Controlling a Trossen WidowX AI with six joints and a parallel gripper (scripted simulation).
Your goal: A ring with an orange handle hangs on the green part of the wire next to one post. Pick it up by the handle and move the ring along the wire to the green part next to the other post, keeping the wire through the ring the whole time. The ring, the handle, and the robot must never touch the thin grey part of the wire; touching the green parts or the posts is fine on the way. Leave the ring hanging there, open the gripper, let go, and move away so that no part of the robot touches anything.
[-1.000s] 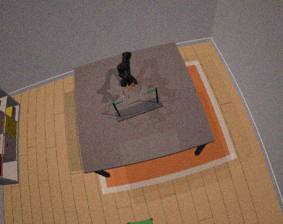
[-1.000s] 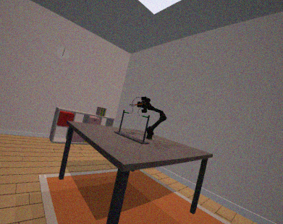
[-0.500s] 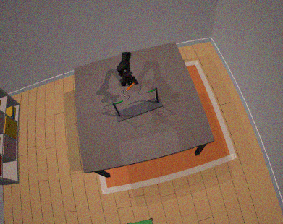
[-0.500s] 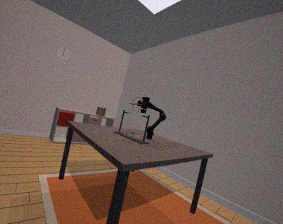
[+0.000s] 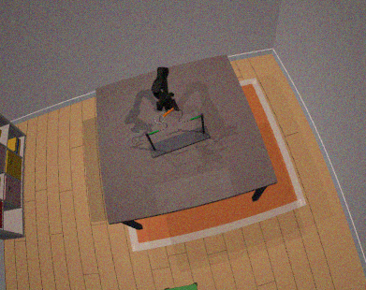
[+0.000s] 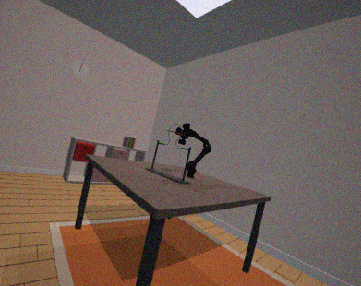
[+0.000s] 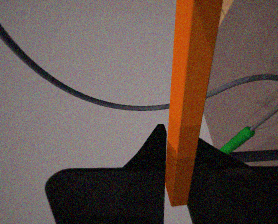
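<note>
My gripper [image 5: 169, 110] [image 6: 178, 131] [image 7: 167, 130] is shut on the orange handle [image 5: 167, 114] [image 7: 187, 75], which runs up out of the wrist view. It is raised on the arm's side of the wire, between the two posts in the top view. The ring is tiny and blurred at the handle's far end; I cannot tell how the wire runs through it. A grey wire [image 7: 142, 108] curves behind the handle in the wrist view. One green part [image 5: 153, 133] [image 6: 186, 148] is by the left post [image 5: 151, 142] [image 6: 186, 164], the other [image 5: 196, 118] [image 6: 161, 143] by the right post [image 5: 203, 124] [image 6: 155, 156].
The posts stand on a dark base [image 5: 182, 143] on the brown table [image 5: 185, 185] [image 6: 229, 194]. The arm [image 5: 161, 79] [image 6: 204, 145] reaches in from the table's back side. A shelf [image 5: 13, 215] stands beyond the table. Shadows fall around the frame.
</note>
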